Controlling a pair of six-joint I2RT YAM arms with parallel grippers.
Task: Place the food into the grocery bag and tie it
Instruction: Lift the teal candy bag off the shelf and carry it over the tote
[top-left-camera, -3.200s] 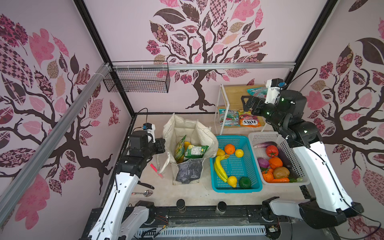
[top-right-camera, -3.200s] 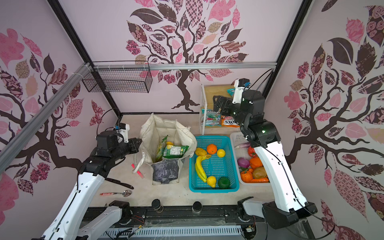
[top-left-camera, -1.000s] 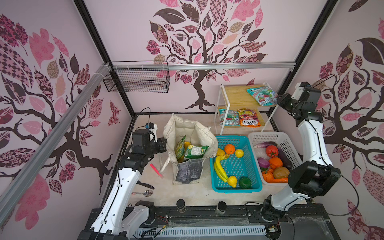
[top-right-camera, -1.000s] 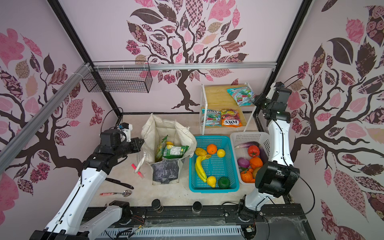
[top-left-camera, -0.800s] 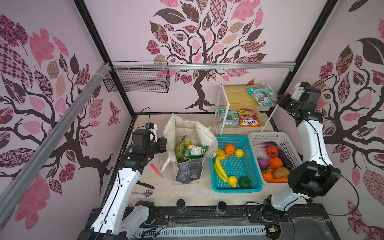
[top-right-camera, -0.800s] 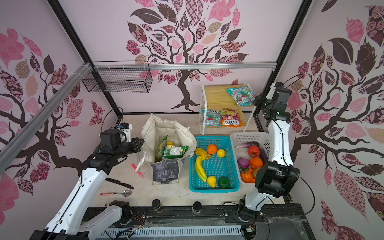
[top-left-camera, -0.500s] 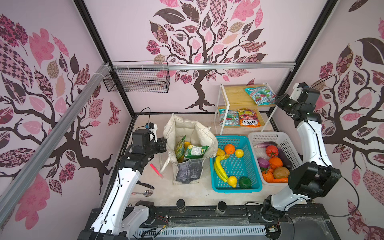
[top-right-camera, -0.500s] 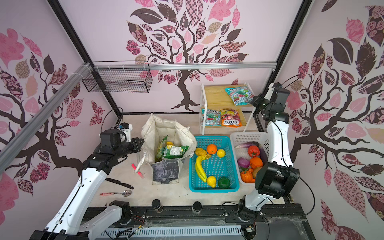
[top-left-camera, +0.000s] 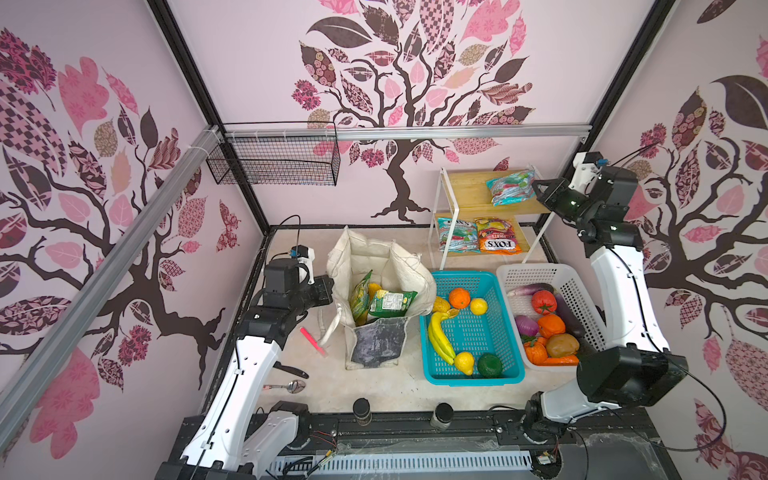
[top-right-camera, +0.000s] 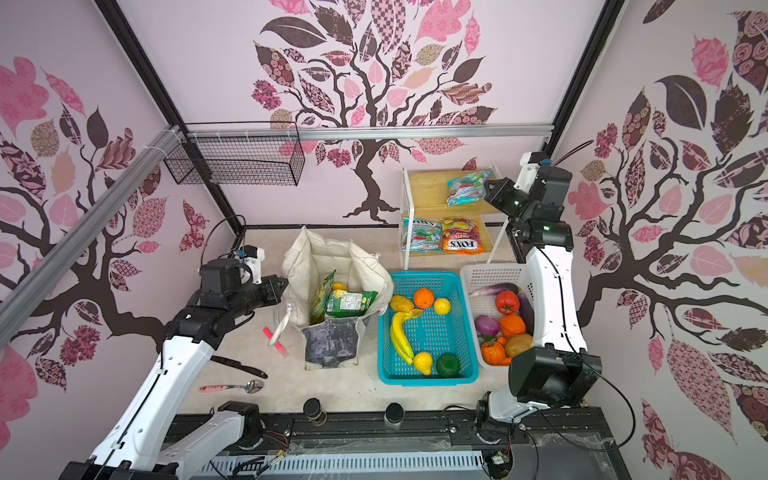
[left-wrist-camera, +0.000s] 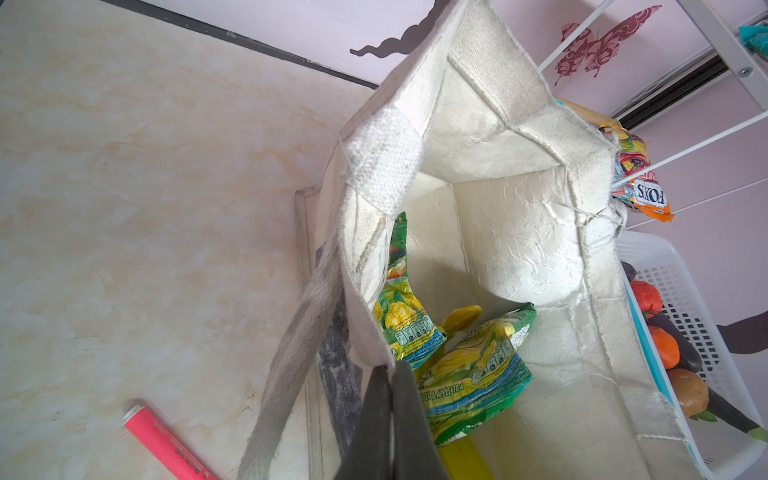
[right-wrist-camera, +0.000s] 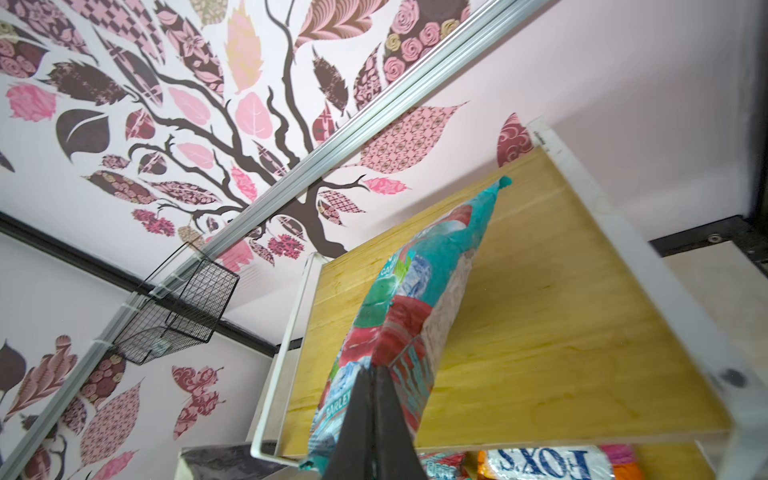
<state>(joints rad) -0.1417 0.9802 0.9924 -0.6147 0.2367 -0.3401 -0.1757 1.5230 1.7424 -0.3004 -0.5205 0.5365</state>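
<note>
Overhead look at a pale bench (top-left-camera: 386, 390) crowded with toy groceries. Mid-bench, a cream grocery bag (top-left-camera: 374, 257), upright and open, with two green-yellow packets (top-left-camera: 390, 299) and some yellow fruit (top-left-camera: 374, 288) already inside. At the rim on its own side, the left claw (left-wrist-camera: 390, 415), pressed together on the cloth beside a strap and holding the mouth open. Far back, the right claw (right-wrist-camera: 376, 399), clamped on one corner of a teal packet (top-left-camera: 510, 187) at the top board of a wooden shelf (top-left-camera: 465, 191); resting there or just lifted, impossible to tell. On the lower board, more packets (top-left-camera: 498, 241). Beside the bag, a teal basket (top-left-camera: 469, 379) with bananas (top-left-camera: 440, 336), lemons (top-left-camera: 463, 362) and oranges (top-left-camera: 459, 298). Next to that, a white basket (top-left-camera: 582, 291) with a tomato (top-left-camera: 543, 302), an onion (top-left-camera: 527, 325) and other vegetables. Judged early in the job: few items packed, most food outside, straps (top-left-camera: 328, 332) loose and untied.
</note>
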